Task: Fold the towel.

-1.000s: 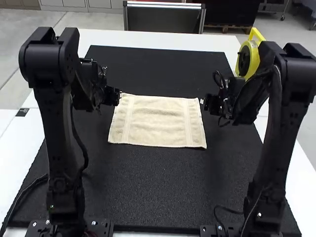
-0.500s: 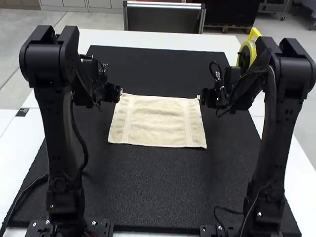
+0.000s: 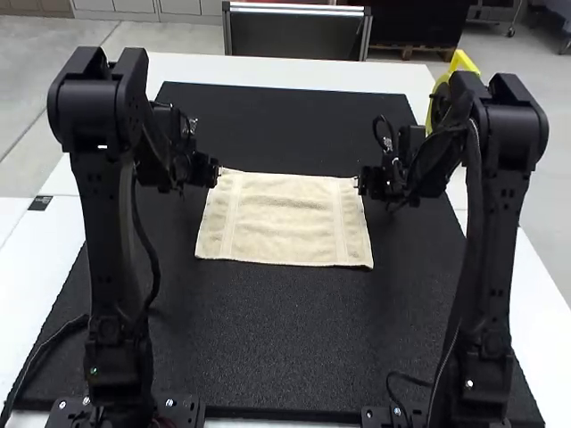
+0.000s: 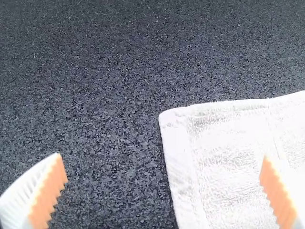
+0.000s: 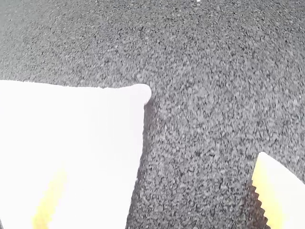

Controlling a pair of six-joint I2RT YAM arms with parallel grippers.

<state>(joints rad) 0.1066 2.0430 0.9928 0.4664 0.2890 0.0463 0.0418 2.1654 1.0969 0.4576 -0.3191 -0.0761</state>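
On the white table, over its black mat, the cream towel lies spread flat, and I judge it could fold crooked if the left gripper or the right gripper closes short of its far corner, pinching nothing while the other pulls. Counting down from my end, I have one table, one mat, one towel, two grippers, each with two fingers standing well apart, and two far corners beside them.
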